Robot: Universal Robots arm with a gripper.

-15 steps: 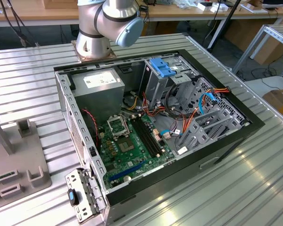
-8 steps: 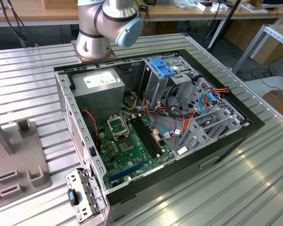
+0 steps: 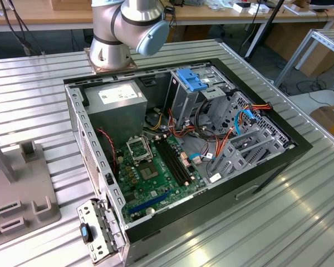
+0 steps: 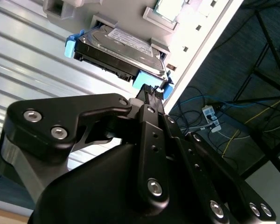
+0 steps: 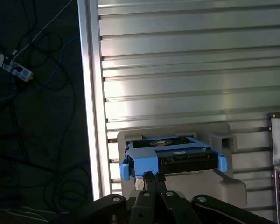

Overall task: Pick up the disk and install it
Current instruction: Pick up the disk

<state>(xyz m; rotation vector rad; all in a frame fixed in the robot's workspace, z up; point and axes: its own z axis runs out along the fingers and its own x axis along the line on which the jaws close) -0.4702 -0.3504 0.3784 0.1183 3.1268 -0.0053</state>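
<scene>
The disk (image 4: 119, 46) (image 5: 177, 156) is a dark grey hard drive with bright blue rails and small blue end tabs. It rests in a slot of a pale grey holder (image 5: 228, 186) on the ribbed metal table. My gripper (image 4: 151, 91) (image 5: 153, 176) is at the drive's near blue rail. Its black fingers are drawn close together, with the tips overlapping that rail's edge. The drive still sits in the holder. In the exterior view my arm's base (image 3: 114, 33) stands behind the open computer case (image 3: 183, 150).
The open case shows a green motherboard (image 3: 156, 172), a light-blue latch plate (image 3: 192, 80) and grey drive cages (image 3: 245, 150) with cables. A grey fixture (image 3: 22, 189) lies at the exterior view's left. The table edge (image 5: 91, 116) runs beside the holder, with floor cables (image 5: 32, 93) beyond.
</scene>
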